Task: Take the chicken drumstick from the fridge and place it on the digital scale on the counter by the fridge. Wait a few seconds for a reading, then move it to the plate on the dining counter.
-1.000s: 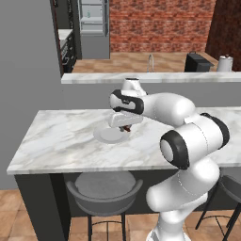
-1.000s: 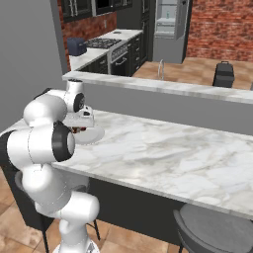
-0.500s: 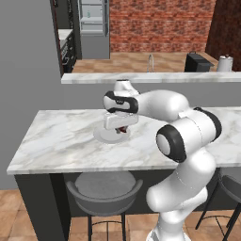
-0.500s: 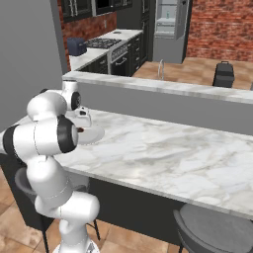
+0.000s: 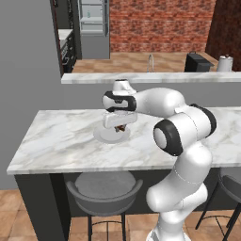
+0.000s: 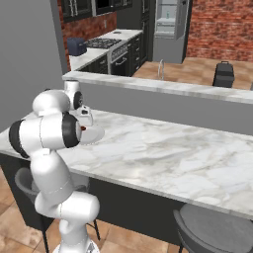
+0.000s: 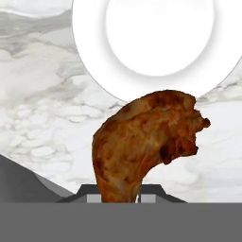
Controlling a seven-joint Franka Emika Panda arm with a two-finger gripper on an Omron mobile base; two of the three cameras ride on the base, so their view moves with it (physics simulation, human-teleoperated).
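Note:
My gripper (image 5: pixel 120 125) is shut on the chicken drumstick (image 5: pixel 121 128), reddish-brown, and hangs just above the right part of the plate (image 5: pixel 106 136) on the dining counter (image 5: pixel 61 141). In the hand view the drumstick (image 7: pixel 146 142) rises from between the fingertips of the gripper (image 7: pixel 120 194), meaty end up, with the pale round plate (image 7: pixel 158 33) beyond it. From the right base view, the gripper (image 6: pixel 85 124) sits at the plate's (image 6: pixel 95 133) left edge with a bit of the drumstick (image 6: pixel 83 129) showing. The fridge (image 5: pixel 92 23) stands far back. The digital scale is out of view.
A raised grey ledge (image 5: pixel 155 78) runs behind the marble slab. Round grey stools (image 5: pixel 104 188) stand under its front edge. A black-cabinet counter with a stove (image 6: pixel 106 42) lies at the far left. The slab stretches bare to the right (image 6: pixel 173 153).
The arm has shifted a little left above the dining counter with the drumstick in its grip, bringing it slightly farther in over the plate.

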